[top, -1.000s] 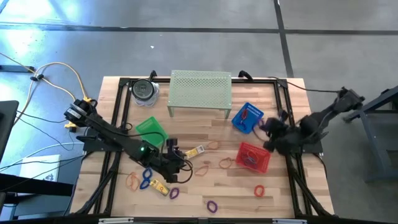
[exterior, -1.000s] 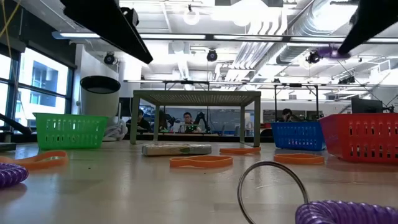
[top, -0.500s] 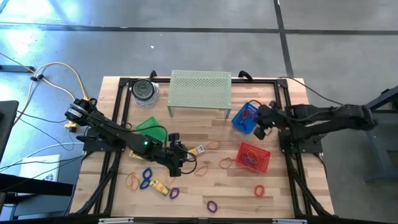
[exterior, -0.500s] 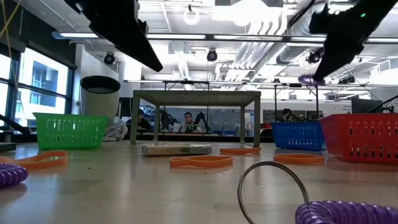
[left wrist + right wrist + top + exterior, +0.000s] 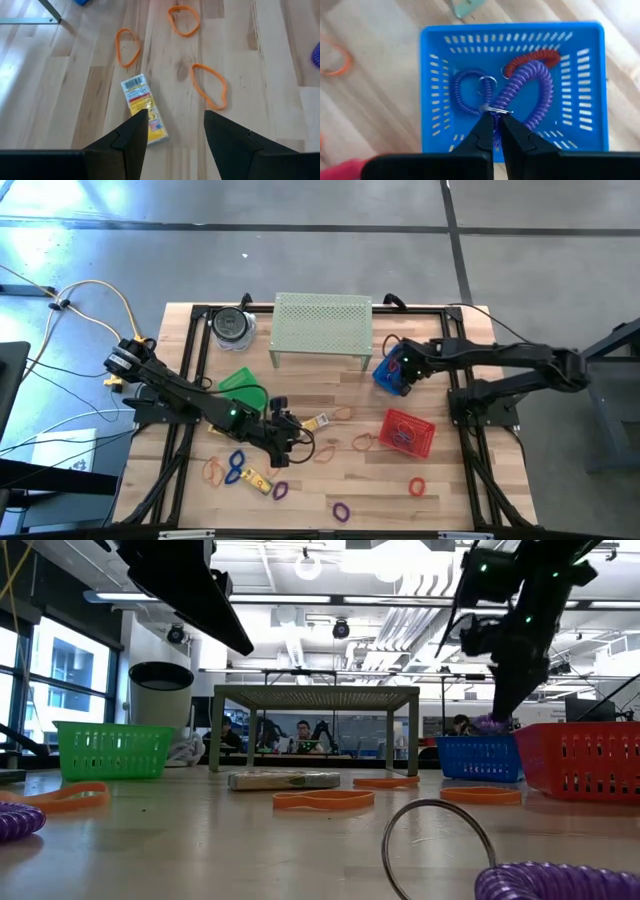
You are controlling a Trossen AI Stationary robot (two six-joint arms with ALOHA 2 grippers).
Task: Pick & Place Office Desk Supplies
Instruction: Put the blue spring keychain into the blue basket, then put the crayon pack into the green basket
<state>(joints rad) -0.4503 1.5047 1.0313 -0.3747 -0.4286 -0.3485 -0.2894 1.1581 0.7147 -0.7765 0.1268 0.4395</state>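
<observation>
My right gripper [image 5: 405, 365] hangs over the blue basket [image 5: 388, 380], shut on a purple coil band [image 5: 530, 80]. A blue coil [image 5: 465, 90] and a red coil [image 5: 532, 56] lie inside the basket. My left gripper [image 5: 288, 432] stands open above the table's middle, its fingers [image 5: 131, 135] over the near end of a yellow packet [image 5: 144, 105] that lies flat on the wood. Orange bands [image 5: 210, 86] lie flat around it. Purple coils [image 5: 341, 508], a blue coil [image 5: 236, 465] and another yellow piece [image 5: 258, 479] lie toward the near edge. My right gripper pinches the purple coil band between its two fingers, right by its metal ring [image 5: 496, 110]. The fingers come from above, pointing steeply down. The coil hangs below them inside the blue basket's rim [image 5: 490, 724]; whether it rests on the basket's floor I cannot tell.
A red basket [image 5: 425, 442] stands near the blue one, a green basket [image 5: 243, 385] left of centre. The pale green perforated stand [image 5: 322, 328] and a dark-lidded jar [image 5: 232, 326] stand at the far edge. A black frame [image 5: 190, 370] borders the table.
My right gripper has swung from the table's right edge toward the left and come down over the blue basket, tipping to point more steeply down. It has stayed shut on the purple coil band, which has sunk from high above the table to the basket's rim.
</observation>
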